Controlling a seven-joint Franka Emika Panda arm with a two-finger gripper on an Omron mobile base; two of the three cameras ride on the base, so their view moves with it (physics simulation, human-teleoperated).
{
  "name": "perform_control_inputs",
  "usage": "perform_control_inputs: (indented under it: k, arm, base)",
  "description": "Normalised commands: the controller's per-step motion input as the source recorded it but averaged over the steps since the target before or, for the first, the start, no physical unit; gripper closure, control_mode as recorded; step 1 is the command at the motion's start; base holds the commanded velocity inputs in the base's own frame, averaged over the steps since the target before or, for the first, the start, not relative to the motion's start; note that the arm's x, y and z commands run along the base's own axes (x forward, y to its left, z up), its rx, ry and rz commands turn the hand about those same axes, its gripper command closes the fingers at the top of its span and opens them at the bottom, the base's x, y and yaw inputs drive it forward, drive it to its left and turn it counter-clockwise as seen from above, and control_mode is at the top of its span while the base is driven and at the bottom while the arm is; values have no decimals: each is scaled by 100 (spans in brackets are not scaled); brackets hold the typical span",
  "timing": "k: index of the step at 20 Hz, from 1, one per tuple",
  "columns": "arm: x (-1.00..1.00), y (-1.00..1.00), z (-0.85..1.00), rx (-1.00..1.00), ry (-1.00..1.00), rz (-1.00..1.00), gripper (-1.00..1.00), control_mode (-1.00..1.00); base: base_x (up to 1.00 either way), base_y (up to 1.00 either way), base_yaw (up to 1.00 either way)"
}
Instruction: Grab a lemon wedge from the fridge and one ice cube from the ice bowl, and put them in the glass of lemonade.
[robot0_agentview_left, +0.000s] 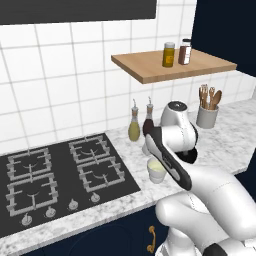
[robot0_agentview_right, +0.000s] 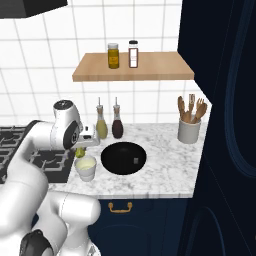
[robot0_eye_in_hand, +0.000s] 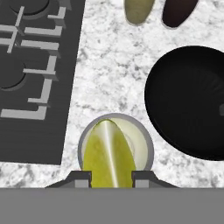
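Right now the gripper (robot0_eye_in_hand: 111, 174) is clenched on the lemon wedge (robot0_eye_in_hand: 107, 155) and hangs directly above the glass (robot0_agentview_right: 86, 167), which stands near the worktop's (robot0_agentview_right: 165, 170) front edge, between the hob (robot0_agentview_left: 55, 175) and the black bowl (robot0_agentview_right: 123, 158). So the fetch looks done, the drop is not. The ice cube remains; I cannot make out any ice in the bowl.

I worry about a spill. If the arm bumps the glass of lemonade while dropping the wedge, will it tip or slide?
The glass of lemonade looks short and wide, so probably hard to tip. On smooth marble counter it may slide instead. The gripper holds the lemon wedge directly above it.
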Motion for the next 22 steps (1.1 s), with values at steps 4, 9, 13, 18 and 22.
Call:
perform_control_inputs:
  k: [4, 9, 13, 18, 22]
  arm:
    - [14, 0, 0, 0, -10, 0, 100, -100]
    - [16, 0, -3, 0, 0, 0, 100, -100]
    - [4, 0, -10, 0, 0, 0, 100, -100]
    - [0, 0, 0, 0, 0, 0, -100, -100]
    - [0, 0, 0, 0, 0, 0, -100, -100]
  base:
    - [0, 0, 0]
    - [0, 0, 0]
    - [0, 0, 0]
    - [0, 0, 0]
    - [0, 0, 0]
